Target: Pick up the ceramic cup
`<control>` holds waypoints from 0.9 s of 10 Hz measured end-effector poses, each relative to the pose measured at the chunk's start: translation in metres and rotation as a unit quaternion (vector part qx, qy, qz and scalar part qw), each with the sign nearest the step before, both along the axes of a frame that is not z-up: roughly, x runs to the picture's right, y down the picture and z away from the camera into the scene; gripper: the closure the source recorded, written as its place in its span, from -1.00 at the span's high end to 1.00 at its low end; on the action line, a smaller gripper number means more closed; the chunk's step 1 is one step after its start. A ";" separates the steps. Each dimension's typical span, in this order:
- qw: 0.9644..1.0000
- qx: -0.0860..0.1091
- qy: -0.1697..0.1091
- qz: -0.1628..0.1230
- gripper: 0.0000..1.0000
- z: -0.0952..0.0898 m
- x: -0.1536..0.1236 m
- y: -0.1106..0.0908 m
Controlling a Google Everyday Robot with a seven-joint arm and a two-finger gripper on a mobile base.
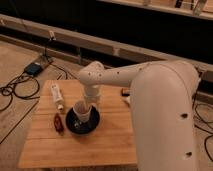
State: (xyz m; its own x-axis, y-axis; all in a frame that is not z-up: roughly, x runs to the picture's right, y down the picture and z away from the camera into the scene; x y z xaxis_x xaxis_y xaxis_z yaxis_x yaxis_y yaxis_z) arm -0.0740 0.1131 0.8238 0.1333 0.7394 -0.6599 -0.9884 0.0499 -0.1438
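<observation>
The ceramic cup (81, 113) is a small off-white tumbler. It sits tilted in or just over the wide black bowl (84, 126) at the left middle of the wooden table (110, 140). My gripper (89, 103) comes down from the white arm right above the cup, at its upper right rim and touching or nearly touching it. The wrist hides the cup's far side.
A white labelled tube (57, 95) lies left of the bowl. A small red and dark object (58, 122) lies by the bowl's left edge. A small dark item (125, 92) lies at the table's back right. Cables and a blue box (33, 68) are on the floor at the left.
</observation>
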 end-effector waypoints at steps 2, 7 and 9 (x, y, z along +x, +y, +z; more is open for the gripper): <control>1.000 -0.005 -0.011 0.000 -0.78 -0.003 -0.003 -0.003; 0.999 0.012 -0.047 0.022 -1.00 -0.025 -0.009 -0.052; 0.997 0.020 -0.053 0.054 -1.00 -0.029 0.006 -0.079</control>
